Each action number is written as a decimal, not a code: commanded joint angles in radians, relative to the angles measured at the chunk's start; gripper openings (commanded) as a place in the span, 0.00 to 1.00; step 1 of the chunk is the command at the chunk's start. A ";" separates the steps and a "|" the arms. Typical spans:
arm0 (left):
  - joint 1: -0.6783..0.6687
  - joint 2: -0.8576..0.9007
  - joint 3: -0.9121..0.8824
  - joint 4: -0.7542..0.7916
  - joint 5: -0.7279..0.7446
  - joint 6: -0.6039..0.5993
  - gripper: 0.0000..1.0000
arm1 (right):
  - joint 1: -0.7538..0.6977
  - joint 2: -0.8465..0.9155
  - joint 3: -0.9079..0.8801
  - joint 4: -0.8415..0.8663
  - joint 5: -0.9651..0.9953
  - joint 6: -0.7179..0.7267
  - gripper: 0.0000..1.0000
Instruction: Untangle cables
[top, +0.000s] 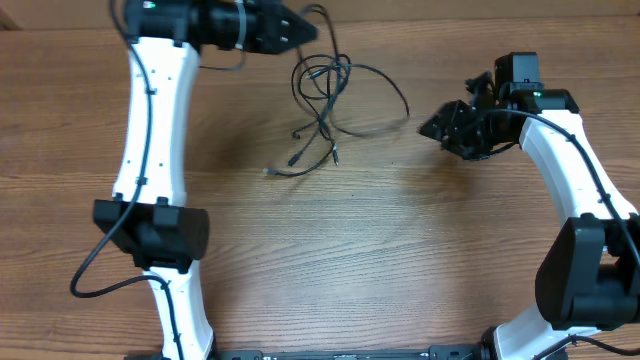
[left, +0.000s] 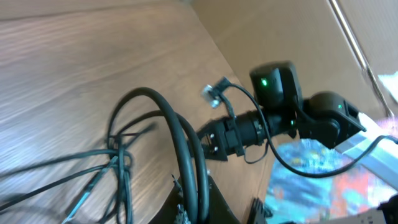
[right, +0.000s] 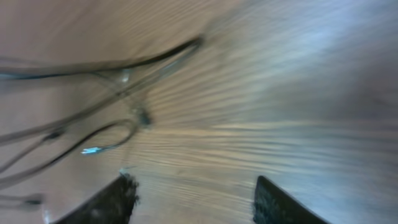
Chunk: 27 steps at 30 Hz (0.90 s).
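The right wrist view is blurry, and the left fingers (top: 312, 32) are mostly cut off in their own view. Thin black cables (top: 322, 118) hang in a loose knot above the worktop (top: 400, 250), just beside the left fingers, which pinch one strand. The right fingers (top: 432, 127) are spread, holding nothing
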 joint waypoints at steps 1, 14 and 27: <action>-0.042 -0.041 0.020 0.019 -0.001 0.037 0.04 | 0.027 -0.093 0.056 0.007 -0.169 -0.067 0.70; -0.054 -0.042 0.020 0.031 0.099 -0.031 0.04 | 0.185 -0.132 0.135 0.203 0.104 0.389 0.73; -0.072 -0.041 0.020 0.011 0.020 0.012 0.04 | 0.223 0.047 0.132 0.374 0.034 0.895 0.79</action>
